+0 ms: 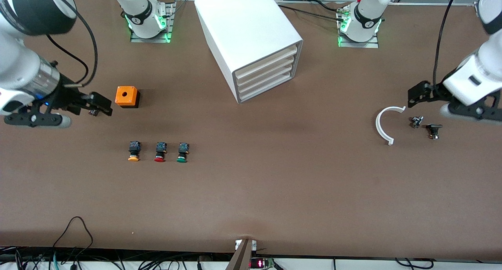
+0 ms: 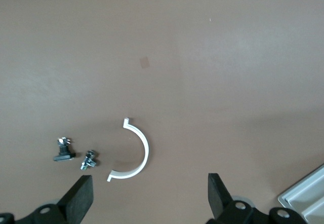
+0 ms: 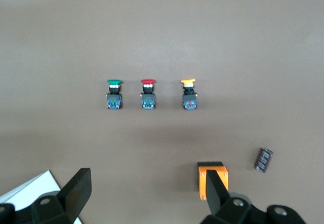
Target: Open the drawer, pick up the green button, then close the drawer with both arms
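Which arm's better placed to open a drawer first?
Roughly even, slight edge left: the cabinet's drawer fronts angle toward the left arm's end. Left gripper and right gripper both hang open, well off it.

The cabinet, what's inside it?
Four shut drawers stacked in the white cabinet. What they hold is hidden. The green button lies out on the table.

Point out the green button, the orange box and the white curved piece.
green button [image 1: 182,159]: front view, on its round green cap.
orange box [image 1: 126,95]: front view, on its orange top beside the hole.
white curved piece [image 2: 145,148]: left wrist view, on the middle of its arc.
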You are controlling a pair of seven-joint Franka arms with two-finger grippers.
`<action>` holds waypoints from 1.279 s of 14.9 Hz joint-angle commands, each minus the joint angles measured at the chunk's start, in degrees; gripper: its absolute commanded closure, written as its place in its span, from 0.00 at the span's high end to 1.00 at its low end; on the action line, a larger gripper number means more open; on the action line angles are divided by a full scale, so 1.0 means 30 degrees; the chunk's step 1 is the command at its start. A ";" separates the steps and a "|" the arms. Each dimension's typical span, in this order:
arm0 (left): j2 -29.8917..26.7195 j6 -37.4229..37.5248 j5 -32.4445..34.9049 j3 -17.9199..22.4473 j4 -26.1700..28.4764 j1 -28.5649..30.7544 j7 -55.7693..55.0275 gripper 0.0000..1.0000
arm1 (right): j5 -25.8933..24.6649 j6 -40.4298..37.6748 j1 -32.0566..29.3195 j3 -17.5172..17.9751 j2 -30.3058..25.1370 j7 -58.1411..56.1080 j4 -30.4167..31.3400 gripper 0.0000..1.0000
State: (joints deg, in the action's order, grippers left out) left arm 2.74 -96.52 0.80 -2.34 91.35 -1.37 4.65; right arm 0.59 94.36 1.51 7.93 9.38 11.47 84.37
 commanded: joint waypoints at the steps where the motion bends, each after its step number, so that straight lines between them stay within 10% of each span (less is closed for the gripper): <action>1: -0.1940 0.0667 -0.0208 0.0401 0.2245 -0.0247 0.0385 1.00 | -0.0284 -0.0982 -0.0386 0.0286 -0.1483 -0.0248 0.0677 1.00; 19: -0.0007 0.1383 -0.0091 0.0195 0.0311 -0.0276 -0.1403 1.00 | -0.0343 -0.2391 -0.0298 -0.0007 -0.2395 -0.0371 -0.0056 1.00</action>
State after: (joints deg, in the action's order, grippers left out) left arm 2.05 -93.29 0.80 -1.99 93.98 -1.82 0.99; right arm -0.32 88.17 1.26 7.50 3.14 8.45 84.56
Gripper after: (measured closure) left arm 0.000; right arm 0.000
